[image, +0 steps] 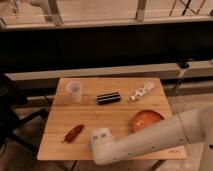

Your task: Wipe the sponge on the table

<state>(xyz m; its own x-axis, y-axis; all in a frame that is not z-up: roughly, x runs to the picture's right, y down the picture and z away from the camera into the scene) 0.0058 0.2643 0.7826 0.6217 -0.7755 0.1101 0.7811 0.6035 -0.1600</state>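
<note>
The light wooden table (120, 111) fills the middle of the camera view. My white arm reaches in from the right across the table's front edge. Its end, the gripper (101, 137), points down near the front centre, just right of a red object. The sponge is mostly hidden, with a bit of light blue showing at the left edge of the arm's end. The arm's own bulk covers the front strip of the tabletop.
On the table stand a clear plastic cup (74, 90) at back left, a black ridged block (108, 97) at back centre and a white wrapped item (141, 92) at back right. An orange bowl (146, 120) sits beside my arm. A red object (73, 133) lies front left. A dark chair (12, 117) is left of the table.
</note>
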